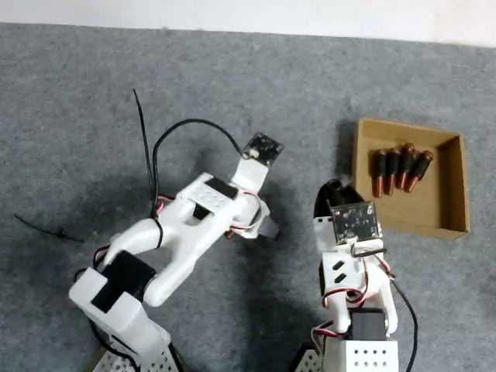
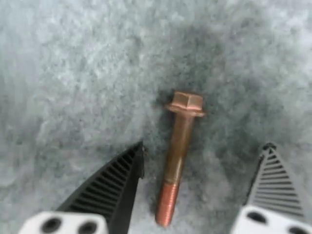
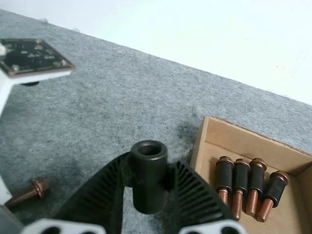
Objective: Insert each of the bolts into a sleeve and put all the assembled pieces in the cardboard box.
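Observation:
A copper bolt [image 2: 178, 156] lies flat on the grey carpet between the fingers of my left gripper [image 2: 204, 146], which is open and low over it without touching. The same bolt [image 3: 27, 192] shows beside the left arm's white parts. My right gripper [image 3: 148, 170] is shut on a black sleeve [image 3: 148, 175], held upright with its bore facing up. In the high view the right gripper [image 1: 333, 194] sits just left of the cardboard box [image 1: 434, 209], and the left gripper [image 1: 260, 225] is further left. Several assembled pieces [image 1: 399, 170] lie side by side in the box.
A black cable tie [image 1: 143, 132] and another thin black strip [image 1: 46, 230] lie on the carpet at the left. The left arm's wrist camera board [image 3: 31, 57] hangs over the mat. Bare box floor [image 3: 292, 214] lies beside the assembled pieces [image 3: 243, 185].

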Robot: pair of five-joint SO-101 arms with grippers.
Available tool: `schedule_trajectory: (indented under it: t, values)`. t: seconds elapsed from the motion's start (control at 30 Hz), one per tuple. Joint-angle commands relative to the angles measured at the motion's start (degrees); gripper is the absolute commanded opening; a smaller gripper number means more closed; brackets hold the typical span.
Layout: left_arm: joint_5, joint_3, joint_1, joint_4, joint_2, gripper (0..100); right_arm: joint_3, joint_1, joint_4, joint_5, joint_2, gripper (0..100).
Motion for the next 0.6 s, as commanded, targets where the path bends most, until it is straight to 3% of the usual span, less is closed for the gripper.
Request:
schedule_trajectory:
  t: [0.0, 0.07, 0.23, 0.3, 0.57]
  values:
    - [-0.1, -1.9, -0.7, 1.9, 0.1, 33, 8.0, 0.7, -1.9, -0.3, -1.1, 0.4]
    - [-0.1, -2.1, -0.7, 1.9, 1.0, 27, 8.0, 0.7, -1.9, -0.3, -1.1, 0.4]
    - [-0.5, -2.6, -0.4, 1.7, 1.5, 0, 8.0, 0.7, -1.9, -0.3, -1.1, 0.4]
    - [-0.5, -2.9, -0.6, 1.7, 1.5, 4, 8.0, 0.7, -1.9, -0.3, -1.1, 0.4]
    - [-0.2, 0.7, -1.5, -4.4, -6.9, 0, 8.0, 0.5, -1.8, -0.3, -1.1, 0.4]
